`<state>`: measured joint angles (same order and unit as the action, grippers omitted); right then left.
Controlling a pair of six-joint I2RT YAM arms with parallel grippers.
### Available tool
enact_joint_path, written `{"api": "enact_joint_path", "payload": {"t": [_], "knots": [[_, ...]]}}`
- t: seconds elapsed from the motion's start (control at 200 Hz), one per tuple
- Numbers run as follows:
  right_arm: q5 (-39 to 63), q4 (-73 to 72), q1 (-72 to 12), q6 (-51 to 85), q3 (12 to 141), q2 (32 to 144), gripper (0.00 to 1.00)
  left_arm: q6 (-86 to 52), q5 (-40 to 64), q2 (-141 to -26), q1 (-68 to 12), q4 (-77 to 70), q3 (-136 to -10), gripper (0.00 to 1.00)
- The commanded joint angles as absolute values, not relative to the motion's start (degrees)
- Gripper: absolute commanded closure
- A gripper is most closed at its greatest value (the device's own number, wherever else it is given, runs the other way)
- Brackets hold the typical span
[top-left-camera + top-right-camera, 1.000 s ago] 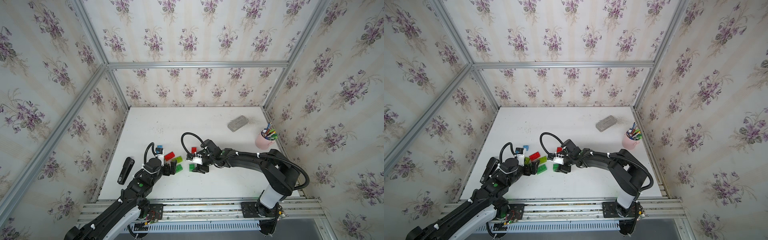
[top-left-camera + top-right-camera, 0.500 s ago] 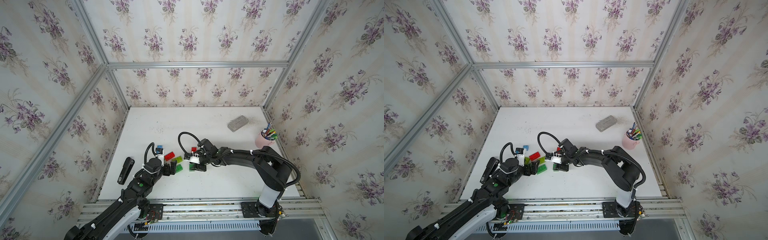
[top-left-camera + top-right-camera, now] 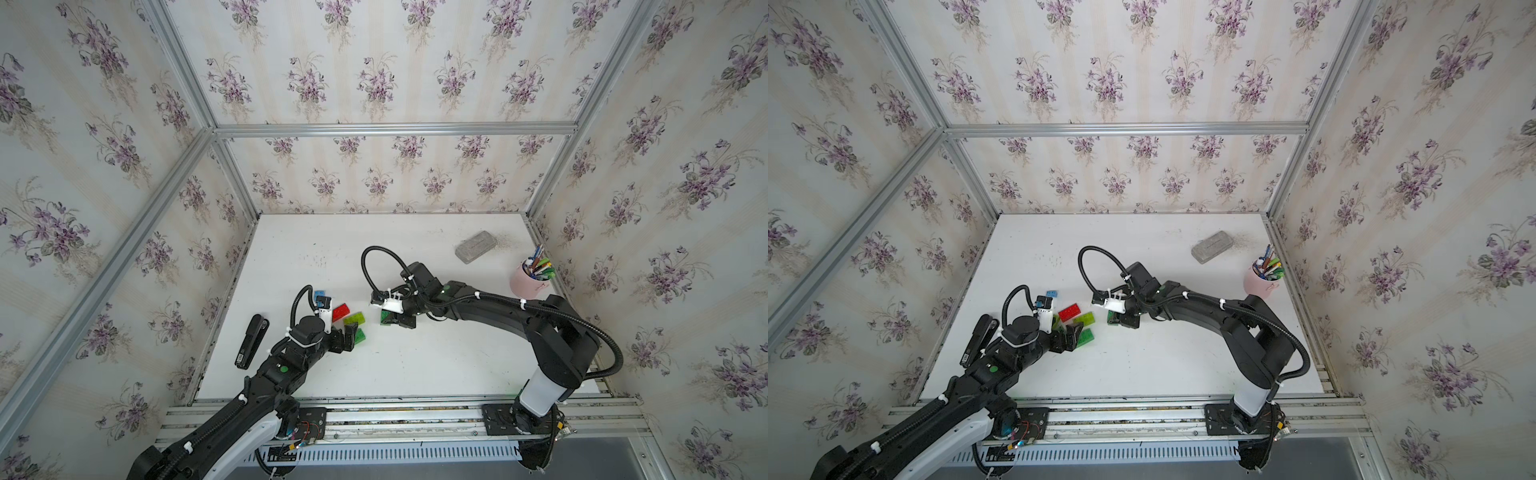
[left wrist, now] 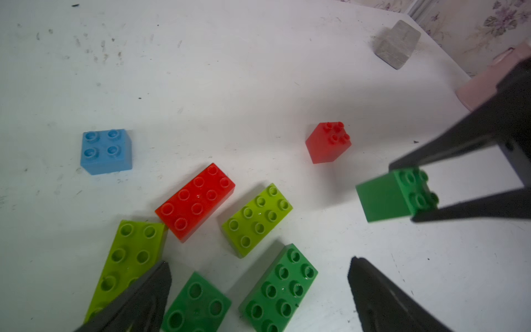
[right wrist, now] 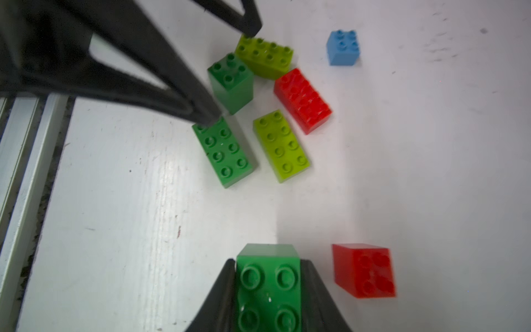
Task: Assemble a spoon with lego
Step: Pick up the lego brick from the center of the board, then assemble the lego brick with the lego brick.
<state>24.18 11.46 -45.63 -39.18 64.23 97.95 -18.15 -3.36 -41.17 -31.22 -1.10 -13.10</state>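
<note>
1. In both top views the right gripper [image 3: 397, 321] clamps a dark green square plastic brick [image 3: 385, 317] above the white tabletop [image 3: 415, 365]. The left gripper [image 3: 350, 332] hangs wide open and empty over the loose lego pile [image 3: 351, 319].
2. Left wrist: the bricks apparently all lie separate, so the spoon is unstarted.
3. Both wrist views show the pads [image 5: 221, 293] flush against the brick's sides.

Lego bricks lie separate, studs up, on white tabletop [image 3: 415, 365]. Tight cluster: red oblong brick [image 4: 195, 201], lime oblong brick [image 4: 257, 219], second lime oblong brick [image 4: 129, 258] touching red one's corner, dark green oblong brick [image 4: 278, 287], tall dark green square brick [image 4: 196, 304]. Blue square brick [image 4: 105, 151] sits apart. Red square brick [image 4: 327, 143] stands alone, near gripped dark green square brick [image 4: 393, 198], clamped in right hand [image 5: 269, 261].
</note>
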Motion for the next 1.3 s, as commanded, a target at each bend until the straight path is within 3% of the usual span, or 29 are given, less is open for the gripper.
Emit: {"api": "enact_joint_path", "payload": {"t": [0.0, 0.385, 1.294], "knots": [[24.08, 16.60, -43.44, -42.74, 68.11, 98.68, 0.72, -14.50, -1.20, -41.85, -33.26, -5.60, -13.01, 0.00], [25.11, 22.59, -39.64, -48.04, 80.96, 108.14, 0.73, -10.94, -1.86, -42.36, -37.52, -7.12, -12.48, 0.00], [28.27, 24.34, -38.59, -47.26, 82.00, 112.71, 0.74, -11.84, -2.95, -43.20, -37.60, -7.21, -12.23, 0.00]]}}
